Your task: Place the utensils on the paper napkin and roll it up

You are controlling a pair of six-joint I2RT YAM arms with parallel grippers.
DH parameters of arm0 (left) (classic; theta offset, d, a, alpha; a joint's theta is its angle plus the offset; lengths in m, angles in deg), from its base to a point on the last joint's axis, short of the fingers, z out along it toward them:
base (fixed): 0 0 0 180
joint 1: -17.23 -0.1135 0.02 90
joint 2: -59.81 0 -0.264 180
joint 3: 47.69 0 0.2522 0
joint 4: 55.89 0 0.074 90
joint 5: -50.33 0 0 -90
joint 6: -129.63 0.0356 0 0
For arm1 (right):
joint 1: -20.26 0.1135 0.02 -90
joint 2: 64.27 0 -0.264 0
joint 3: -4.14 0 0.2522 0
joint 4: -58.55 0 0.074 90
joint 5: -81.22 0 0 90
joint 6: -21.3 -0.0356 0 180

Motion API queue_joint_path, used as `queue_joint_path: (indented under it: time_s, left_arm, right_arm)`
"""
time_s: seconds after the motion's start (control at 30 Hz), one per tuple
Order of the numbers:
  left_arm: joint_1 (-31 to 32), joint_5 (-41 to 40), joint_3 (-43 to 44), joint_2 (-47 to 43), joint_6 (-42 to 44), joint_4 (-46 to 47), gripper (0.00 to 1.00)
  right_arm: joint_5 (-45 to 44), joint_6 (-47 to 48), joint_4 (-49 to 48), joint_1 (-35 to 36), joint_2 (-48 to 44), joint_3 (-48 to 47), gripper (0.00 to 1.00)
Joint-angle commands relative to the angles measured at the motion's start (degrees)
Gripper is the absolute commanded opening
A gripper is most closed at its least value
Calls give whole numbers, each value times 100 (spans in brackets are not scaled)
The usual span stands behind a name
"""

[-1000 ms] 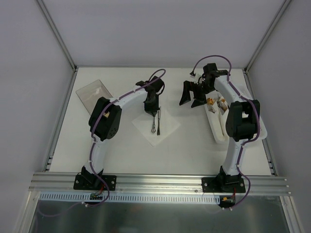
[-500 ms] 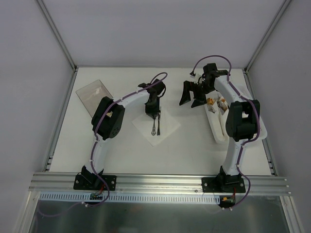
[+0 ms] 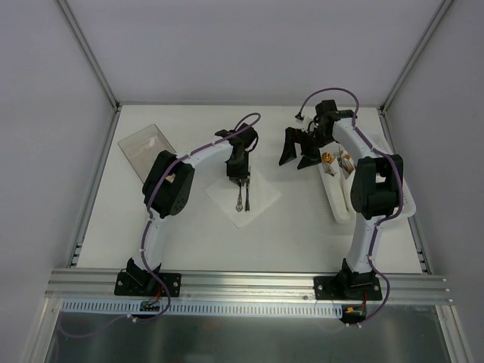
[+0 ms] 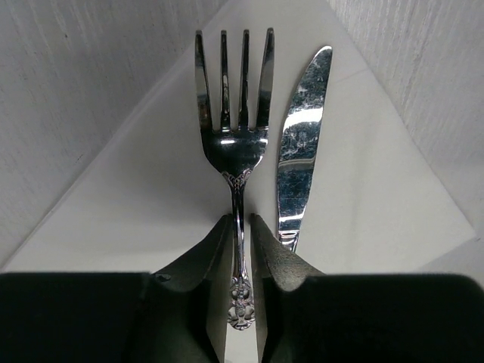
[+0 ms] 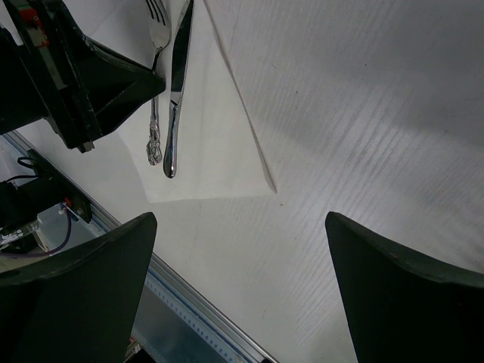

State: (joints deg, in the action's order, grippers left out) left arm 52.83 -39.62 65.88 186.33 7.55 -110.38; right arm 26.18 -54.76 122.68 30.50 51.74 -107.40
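The white paper napkin [image 3: 261,198] lies as a diamond at the table's middle. A silver fork [image 3: 239,198] and a table knife [image 3: 246,193] lie side by side on it. In the left wrist view the fork [image 4: 233,144] lies left of the knife [image 4: 299,151] on the napkin [image 4: 151,189]. My left gripper [image 4: 240,227] straddles the fork's handle, with the jaws barely parted and a thin gap on the right side. It shows over the napkin's far corner [image 3: 237,178]. My right gripper [image 3: 296,157] hangs wide open and empty above bare table [image 5: 238,219]. Its view shows the fork [image 5: 155,128] and the knife [image 5: 178,91].
A white rectangular tray [image 3: 336,197] runs along the right side under the right arm, with small gold-coloured items [image 3: 327,157] at its far end. A clear plastic box [image 3: 144,144] sits at the far left. Walls close in the back and sides.
The left arm shifted a little over the napkin in the first half second, and the fork settled beside the knife. Since then nothing visibly moved. The right arm stayed still.
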Motion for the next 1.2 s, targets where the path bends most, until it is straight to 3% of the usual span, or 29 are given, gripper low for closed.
queue_joint_path:
  time_s: [0.0,0.37,0.57,0.63,0.67,0.8,0.93,1.0,1.03,1.17]
  left_arm:
    - [53,126,-49,-4,35,-40,18]
    - [53,-234,249,-890,333,-67,41]
    - [0,-375,373,-1760,1253,-32,61]
    - [-17,-95,268,-1955,1720,21,61]
    - [-17,464,197,-2138,2262,47,58]
    - [-17,1548,-1020,-2833,3223,205,50]
    - [-35,2015,-2122,-3633,3770,346,45]
    - [-131,2130,-2482,-4088,3718,522,40]
    - [-184,2139,-2797,-4222,3648,601,38]
    - [-351,1528,-3406,-4601,3244,988,31]
  right_arm:
    - [28,-49,96,-48,-25,-13,99]
    - [55,21,113,-48,-104,-13,99]
    - [177,153,113,-48,-227,74,99]
    - [213,250,122,-48,-271,110,99]
    - [222,294,131,-40,-298,127,99]
    - [187,513,306,-22,-342,127,99]
    - [90,681,421,57,-429,250,98]
    - [-50,707,412,145,-465,347,92]
    - [-129,699,404,267,-474,408,79]
    - [-463,436,228,610,-421,479,49]
